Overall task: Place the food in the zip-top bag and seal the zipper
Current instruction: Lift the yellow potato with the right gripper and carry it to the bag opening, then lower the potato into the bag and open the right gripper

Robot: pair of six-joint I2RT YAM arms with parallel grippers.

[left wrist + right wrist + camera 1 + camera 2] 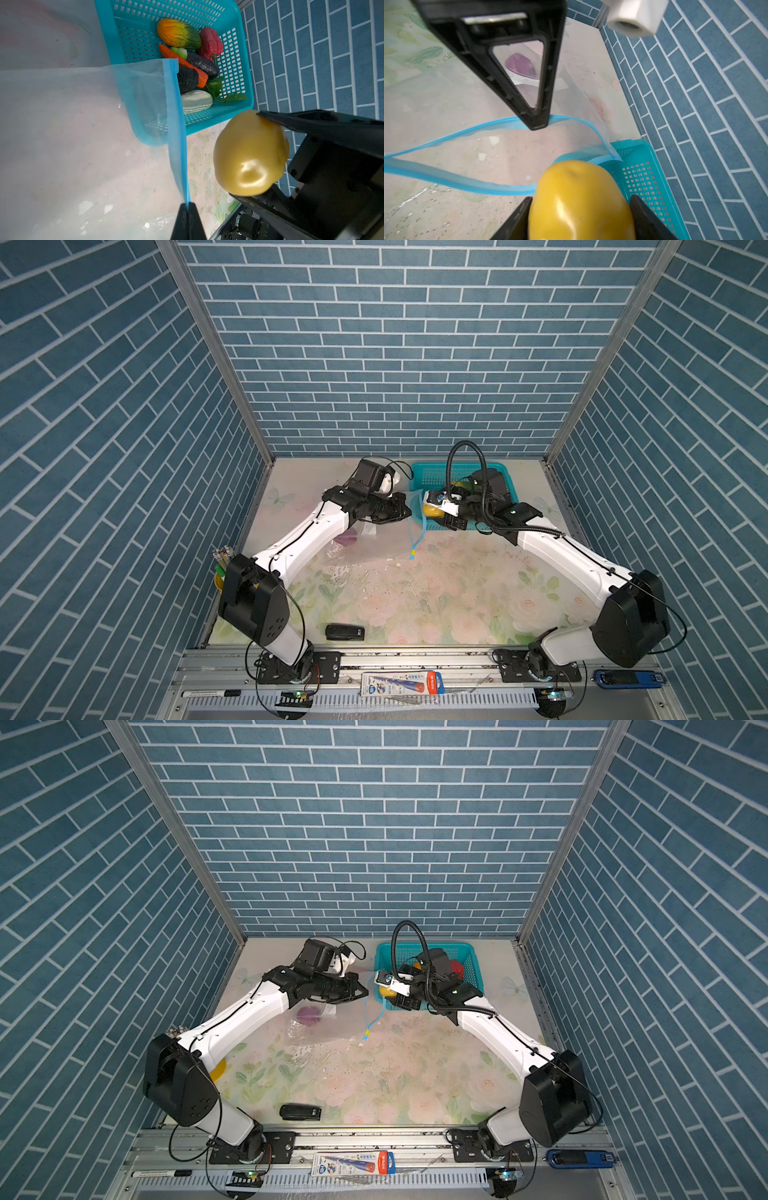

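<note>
zip-top bag (83, 135) lies just beside the basket (218, 119), mouth toward it. my right claw (580, 198) grips the yellow food (581, 187) at that mouth; my left claw (188, 204) pinches the zipper lip (175, 124). i fear that thin lip slipping free and the opening collapsing.

Yellow pepper (432, 512) mostly hidden under right arm (552, 547); basket (428, 467) contents largely hidden too; purple piece (308, 1016) blurred through bag (332, 1029).

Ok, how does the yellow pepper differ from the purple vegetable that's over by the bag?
The yellow pepper is gripped between the fingers of the right hand and held in the air outside the zip-top bag, near its open mouth. The purple vegetable lies inside that bag, and no hand holds it. The pepper is bright yellow, the other deep purple. Both are glossy toy food pieces.
</note>
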